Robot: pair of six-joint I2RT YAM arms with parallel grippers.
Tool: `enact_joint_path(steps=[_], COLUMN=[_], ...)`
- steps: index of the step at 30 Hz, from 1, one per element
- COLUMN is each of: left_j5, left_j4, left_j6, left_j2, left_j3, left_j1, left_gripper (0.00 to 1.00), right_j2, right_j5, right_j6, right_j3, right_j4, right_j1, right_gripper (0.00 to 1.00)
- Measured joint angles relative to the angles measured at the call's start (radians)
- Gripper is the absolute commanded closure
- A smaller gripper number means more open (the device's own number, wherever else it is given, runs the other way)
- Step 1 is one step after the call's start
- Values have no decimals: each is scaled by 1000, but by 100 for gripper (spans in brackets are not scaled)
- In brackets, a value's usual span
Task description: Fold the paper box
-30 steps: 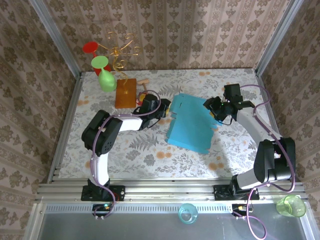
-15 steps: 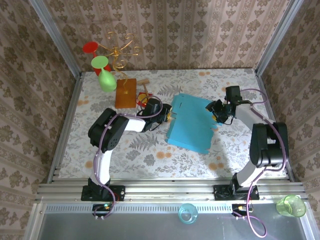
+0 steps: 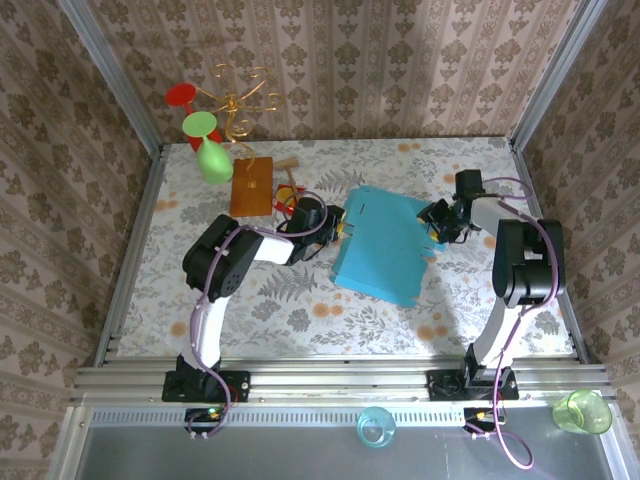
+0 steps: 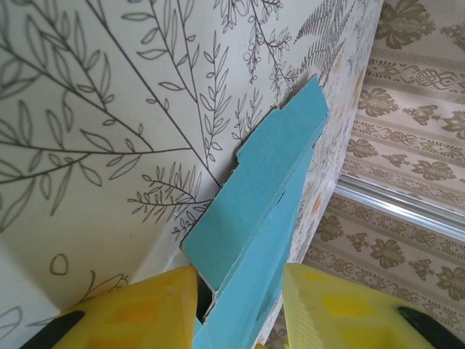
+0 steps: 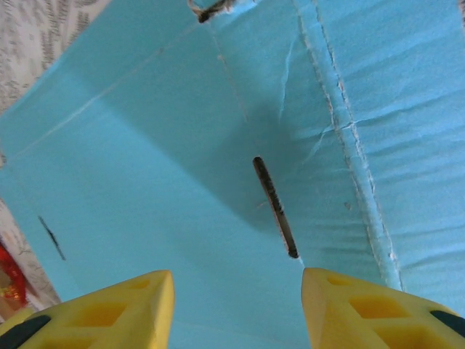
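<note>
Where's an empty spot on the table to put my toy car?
The front strip of the table, between the paper box and the arm bases, is bare. So is the back right corner behind the box. It's crowded at the back left, around the wooden board and the green plastic glass.

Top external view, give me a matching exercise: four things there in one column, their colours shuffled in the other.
1 paper box
2 wooden board
3 wire stand
4 cup at lower right

A gold
B yellow-green
C light blue
D orange-brown

Pairs: 1-C, 2-D, 3-A, 4-B.
</note>
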Motion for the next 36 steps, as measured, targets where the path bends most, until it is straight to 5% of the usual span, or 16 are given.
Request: enact_joint_path(steps=[15, 36], left_j5=[-20, -25], left_j4=[-2, -382], left_j6=[-63, -251], left_j2=[-2, -10], left_j3=[3, 172], left_j1=[0, -2], left_gripper=[59, 60], right_j2=[44, 45], right_j5=[-4, -4], right_j6=[-23, -28], right_j3=[27, 28], right_j4=[-31, -33], right_j1=[0, 0], right_gripper=[51, 51])
